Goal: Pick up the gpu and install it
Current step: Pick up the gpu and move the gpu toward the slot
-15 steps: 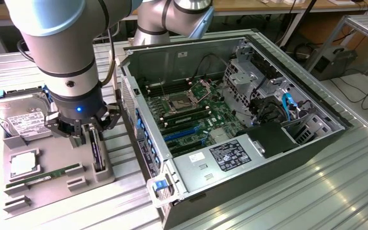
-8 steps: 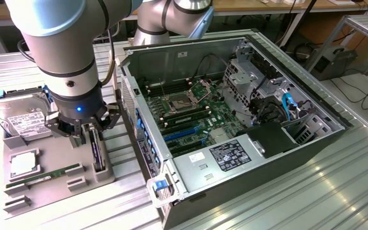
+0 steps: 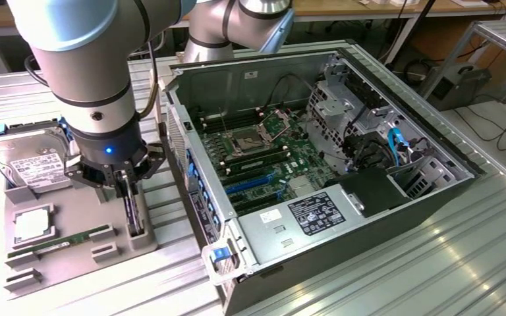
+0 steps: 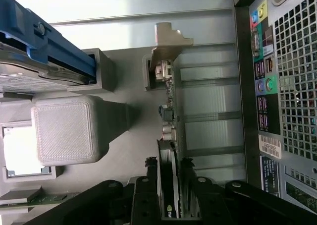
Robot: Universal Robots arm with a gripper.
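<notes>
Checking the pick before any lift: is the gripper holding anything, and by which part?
Cannot be told. The gripper sits over the upper edge of the gpu, which stands on edge in the grey tray.

Past the ribbed metal table (image 3: 429, 263) a wooden desk (image 3: 350, 9) lines the back, while black cables (image 3: 497, 135) trail over the pale floor (image 3: 468, 122) beside it.

In the wrist view the gpu (image 4: 168, 183) runs out of the picture past the gripper (image 4: 169, 161), one end cut off. The hard drive (image 4: 25, 75) and the RAM stick (image 4: 34, 198) are clipped by the picture's edges too. In the exterior view the arm (image 3: 86, 66) hides most of the gpu, and the hard drive's label (image 3: 37, 172) is too small to read.
</notes>
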